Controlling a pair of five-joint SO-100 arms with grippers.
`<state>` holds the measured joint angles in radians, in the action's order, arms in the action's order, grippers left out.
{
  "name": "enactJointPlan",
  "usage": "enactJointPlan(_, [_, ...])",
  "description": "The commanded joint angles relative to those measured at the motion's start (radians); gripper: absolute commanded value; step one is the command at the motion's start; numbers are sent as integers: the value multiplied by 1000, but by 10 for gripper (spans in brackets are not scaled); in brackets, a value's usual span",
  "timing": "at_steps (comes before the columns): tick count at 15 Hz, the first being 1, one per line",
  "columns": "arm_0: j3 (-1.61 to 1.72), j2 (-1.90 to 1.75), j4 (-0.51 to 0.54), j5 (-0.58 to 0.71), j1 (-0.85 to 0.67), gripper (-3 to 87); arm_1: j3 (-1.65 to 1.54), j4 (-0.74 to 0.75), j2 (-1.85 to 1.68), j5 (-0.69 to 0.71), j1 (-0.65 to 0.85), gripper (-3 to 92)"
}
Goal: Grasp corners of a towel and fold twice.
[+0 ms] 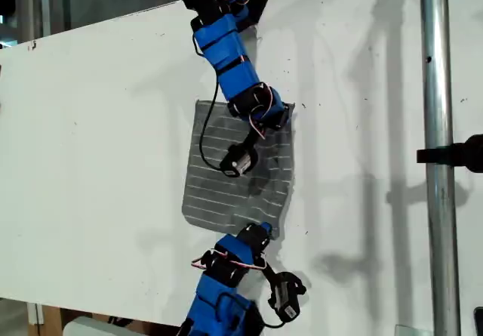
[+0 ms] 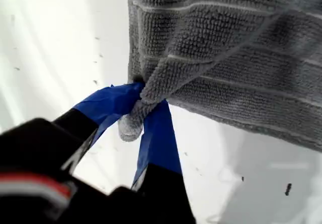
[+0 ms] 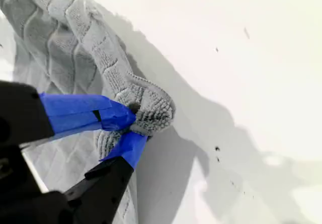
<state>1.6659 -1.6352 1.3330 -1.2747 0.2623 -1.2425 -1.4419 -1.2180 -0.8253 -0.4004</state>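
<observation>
Your first gripper (image 2: 143, 110) pinches one corner (image 2: 132, 123) of the grey striped towel (image 1: 238, 174), its blue tips closed on it. Your second gripper (image 3: 132, 128) clamps another bunched corner (image 3: 151, 108) above the white table (image 1: 98, 140).

A large flat white tabletop (image 1: 98, 162) fills most of the exterior view, lightly speckled with dark marks and crossed by soft grey shadows. At three o'clock a vertical shiny metal pole (image 1: 436, 162) carries a black clamp (image 1: 453, 155). Dim room shows at eleven o'clock.
</observation>
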Motion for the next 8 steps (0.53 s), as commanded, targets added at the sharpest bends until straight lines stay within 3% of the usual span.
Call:
enactJointPlan(1, [-89,-98,3,-49,100,-24,81,37,-143,-28,-81,-3])
enactJointPlan(4, [41,-170,-25,-61,-9,-24,-69,17,-198,-98,78,-3])
enactJointPlan(8, [72,-114,-61,284,-417,-24,-308,83,-267,2,471,-3])
